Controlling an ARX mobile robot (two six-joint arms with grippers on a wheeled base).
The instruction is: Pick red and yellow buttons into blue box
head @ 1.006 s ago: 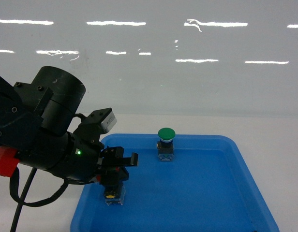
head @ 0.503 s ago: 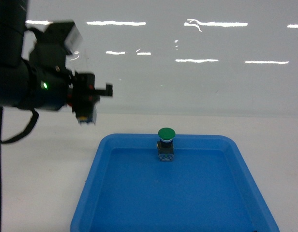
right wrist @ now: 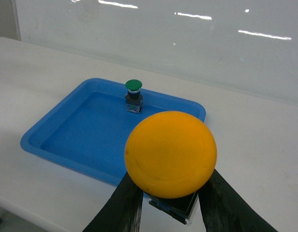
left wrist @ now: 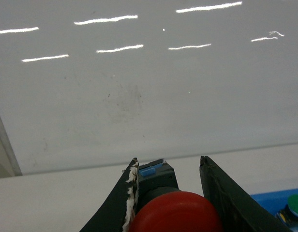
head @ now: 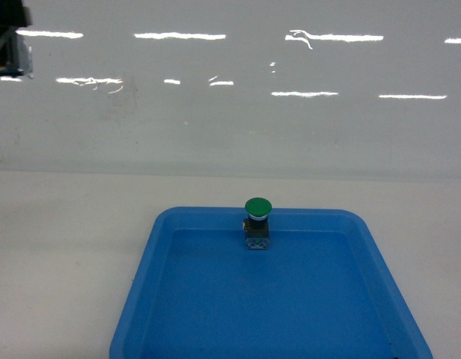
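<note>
The left claw (left wrist: pixel 168 193) grips the red button (left wrist: pixel 175 212), and the right claw (right wrist: pixel 168 195) grips the yellow button (right wrist: pixel 171 154) above the desk (right wrist: pixel 265 140). Both are being carried. Next they need the blue box, which I can't see.

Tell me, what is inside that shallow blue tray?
Only a green-capped button stands upright inside the shallow blue tray, near its far wall. The rest of the floor looks bare, though the head view cuts off the near edge.

Both grippers (left (left wrist: pixel 171 193), right (right wrist: pixel 171 205)) clamped, raised.
</note>
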